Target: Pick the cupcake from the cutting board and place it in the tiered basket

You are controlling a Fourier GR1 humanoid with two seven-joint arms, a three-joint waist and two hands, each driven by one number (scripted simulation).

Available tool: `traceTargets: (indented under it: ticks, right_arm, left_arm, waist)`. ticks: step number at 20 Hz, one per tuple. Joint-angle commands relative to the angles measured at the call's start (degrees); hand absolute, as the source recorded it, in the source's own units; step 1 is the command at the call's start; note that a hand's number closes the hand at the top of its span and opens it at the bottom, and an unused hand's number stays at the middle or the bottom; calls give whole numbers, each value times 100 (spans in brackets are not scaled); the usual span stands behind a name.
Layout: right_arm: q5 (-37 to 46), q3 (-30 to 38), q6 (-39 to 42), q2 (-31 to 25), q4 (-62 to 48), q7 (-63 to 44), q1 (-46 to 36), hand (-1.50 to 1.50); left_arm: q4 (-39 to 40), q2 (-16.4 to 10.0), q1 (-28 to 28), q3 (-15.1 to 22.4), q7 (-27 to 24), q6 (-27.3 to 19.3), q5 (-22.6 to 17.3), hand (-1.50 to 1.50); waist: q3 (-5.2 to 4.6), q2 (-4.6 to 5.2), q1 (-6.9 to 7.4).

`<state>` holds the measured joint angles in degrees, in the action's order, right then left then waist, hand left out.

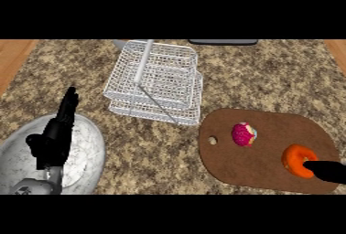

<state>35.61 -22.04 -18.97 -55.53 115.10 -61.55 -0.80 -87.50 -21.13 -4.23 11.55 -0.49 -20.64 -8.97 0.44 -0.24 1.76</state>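
A pink-frosted cupcake [243, 134] lies on the brown cutting board [263, 169] at the right, near the board's middle. A white wire tiered basket [157, 82] stands at the upper centre, up and to the left of the board. My right hand [328, 170] enters from the right edge; only a dark part of it shows, touching an orange doughnut [296, 158] and well right of the cupcake. Over at the left, my left hand [55, 137] rests open with fingers up, above a grey forearm.
The orange doughnut lies on the board's right side. A dark flat object [223, 42] sits at the counter's far edge. Wooden strips [15, 55] border the speckled counter on both sides.
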Motion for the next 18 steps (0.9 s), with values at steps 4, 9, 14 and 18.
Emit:
traceTargets:
  ticks: [4,9,14,18]
  right_arm:
    - [593,-557,1241,272,-107,-1515,-388,-150]
    - [772,-794,1676,841,-246,-1951,-704,-150]
    - [917,-897,1969,1488,-515,-2112,-1024,-150]
    - [1191,-1019,2200,2037,-1037,-2138,-1356,-150]
  left_arm:
    - [487,395,438,475,407,-7,20,0]
    - [622,329,419,394,305,110,-3,0]
    - [601,362,492,401,355,110,4,0]
    - [644,408,378,415,396,172,-22,0]
  waist:
    - [-100,102,60]
    - [-109,120,107]
    - [-88,82,73]
    - [-87,110,103]
